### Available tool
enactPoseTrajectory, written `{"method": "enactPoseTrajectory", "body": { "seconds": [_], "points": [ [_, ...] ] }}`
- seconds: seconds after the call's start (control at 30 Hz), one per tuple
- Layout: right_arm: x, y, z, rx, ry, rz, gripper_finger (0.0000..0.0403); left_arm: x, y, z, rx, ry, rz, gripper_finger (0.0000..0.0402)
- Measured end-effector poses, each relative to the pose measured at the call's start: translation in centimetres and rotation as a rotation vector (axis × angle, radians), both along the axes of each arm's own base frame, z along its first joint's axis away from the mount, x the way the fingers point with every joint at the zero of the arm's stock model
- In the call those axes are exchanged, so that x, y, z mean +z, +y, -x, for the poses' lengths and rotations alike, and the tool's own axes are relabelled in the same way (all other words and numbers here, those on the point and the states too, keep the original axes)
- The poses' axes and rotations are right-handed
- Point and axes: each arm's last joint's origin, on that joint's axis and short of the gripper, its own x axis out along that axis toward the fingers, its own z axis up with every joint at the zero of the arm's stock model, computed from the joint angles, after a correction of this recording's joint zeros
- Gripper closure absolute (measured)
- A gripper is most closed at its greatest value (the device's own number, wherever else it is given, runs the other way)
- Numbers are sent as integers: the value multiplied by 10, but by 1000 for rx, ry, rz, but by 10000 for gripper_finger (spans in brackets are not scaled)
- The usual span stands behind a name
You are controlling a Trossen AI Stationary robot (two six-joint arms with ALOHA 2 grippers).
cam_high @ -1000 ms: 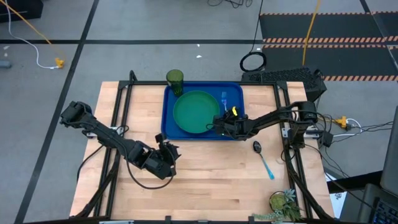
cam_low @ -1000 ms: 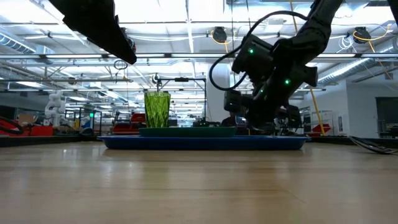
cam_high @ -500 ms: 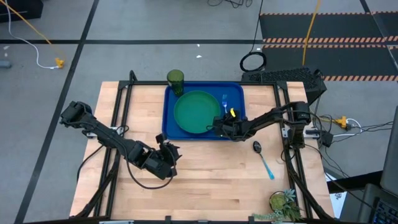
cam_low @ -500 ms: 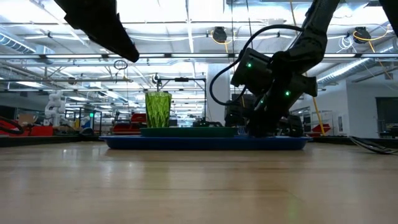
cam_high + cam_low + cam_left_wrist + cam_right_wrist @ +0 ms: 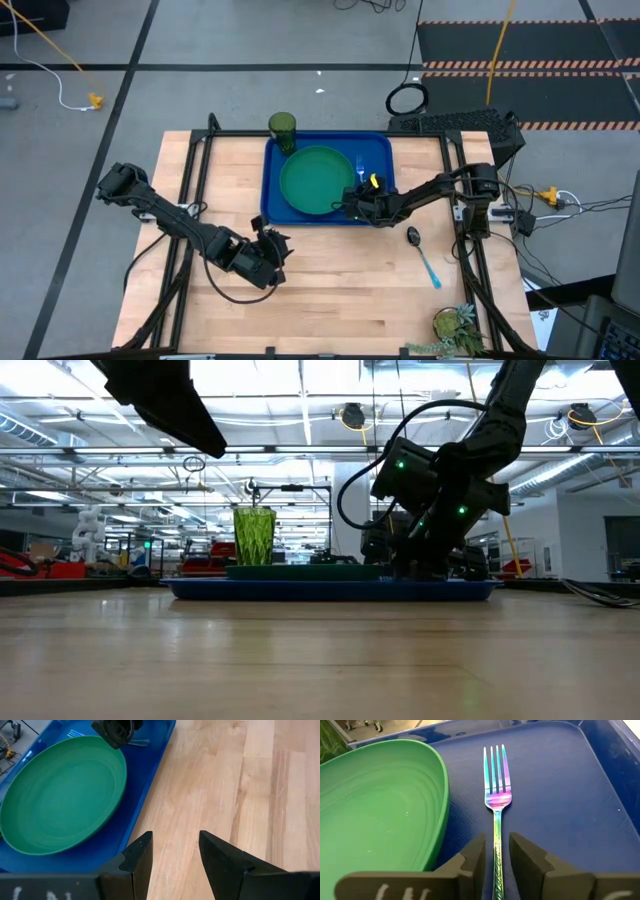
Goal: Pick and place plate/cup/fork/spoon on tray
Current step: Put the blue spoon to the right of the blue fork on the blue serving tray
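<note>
two arms reach inward: the right gripper [image 5: 495, 857], low over the tray [image 5: 272, 190], has its fingers slightly parted astride the fork [image 5: 495, 802] lying right of the plate [image 5: 318, 180]; the left gripper [image 5: 175, 857] hovers open over bare table [image 5: 330, 290].

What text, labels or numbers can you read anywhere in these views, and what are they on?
No text can be read in any view.
White marks on the right gripper housing, in its wrist view: cut off by the picture's edge, unreadable.
White marks on the left gripper housing, in its wrist view: also cut off, unreadable.
The tray, plate, fork and cup show no lettering.
</note>
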Motion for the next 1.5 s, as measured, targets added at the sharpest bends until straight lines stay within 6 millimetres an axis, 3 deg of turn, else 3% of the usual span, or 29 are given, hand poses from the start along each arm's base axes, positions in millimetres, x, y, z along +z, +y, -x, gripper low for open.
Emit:
{"method": "enactPoseTrajectory", "body": {
  "seconds": [0.17,0.37,0.6,0.83,1.03,1.5],
  "points": [
    [10,0,0,19,-5,11,313,0,-1,0,1,1,5,238],
    [46,3,2,121,27,64,312,0,-1,1,-3,3,2,238],
    [87,20,7,415,59,41,312,-1,0,1,-3,10,-2,238],
    [111,42,24,659,12,-159,312,-1,-3,2,-12,10,-3,238],
    [116,63,49,663,79,-286,312,-1,-4,3,-16,10,-1,238],
    [102,123,93,650,265,-670,312,-2,-13,10,-24,21,7,238]
  ]
}}
